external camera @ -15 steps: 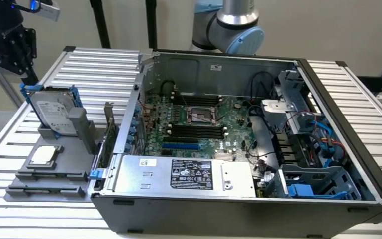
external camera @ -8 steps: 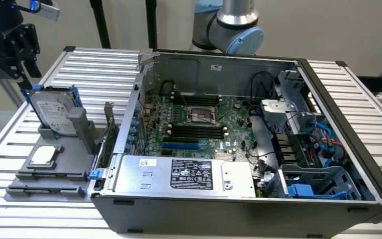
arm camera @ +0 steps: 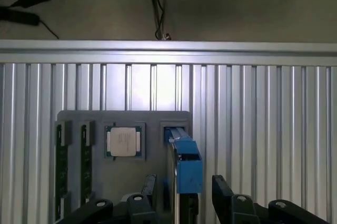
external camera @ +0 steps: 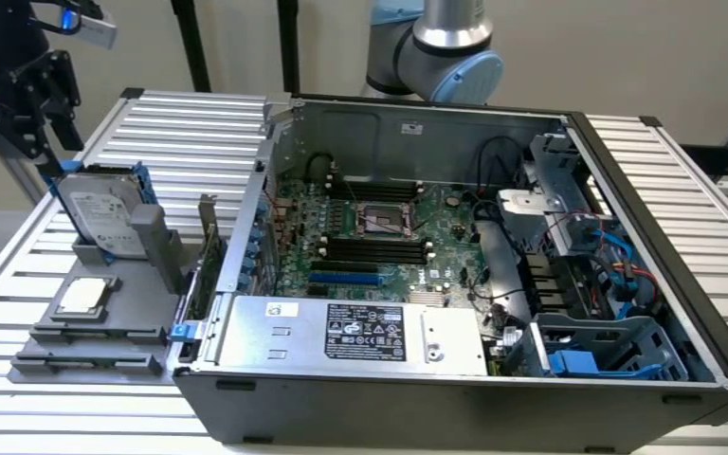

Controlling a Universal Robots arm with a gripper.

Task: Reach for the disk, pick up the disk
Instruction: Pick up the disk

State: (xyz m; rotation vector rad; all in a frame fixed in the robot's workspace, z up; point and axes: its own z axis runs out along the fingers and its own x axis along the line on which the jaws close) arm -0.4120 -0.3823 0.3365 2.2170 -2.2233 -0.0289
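The flat silver-grey disk with a white label and bright blue plastic frame (external camera: 96, 213) stands upright on edge in a slot of the grey plastic holder tray (arm camera: 152, 121), at the exterior view's left, on the ribbed aluminium table (external camera: 200, 123); a small square silver chip (arm camera: 124, 142) lies flat in the tray beside it; the open dark grey computer case (external camera: 465, 409) sits to the exterior view's right. The black jaws are spread apart, one on each side of the disk's blue top edge, with a gap showing on both sides; nothing is held. I judge this the end of the reach, the pick-up not yet made; a sound grip calls for the jaws low enough and square to the flat faces, so the upright disk does not tip in its slot.
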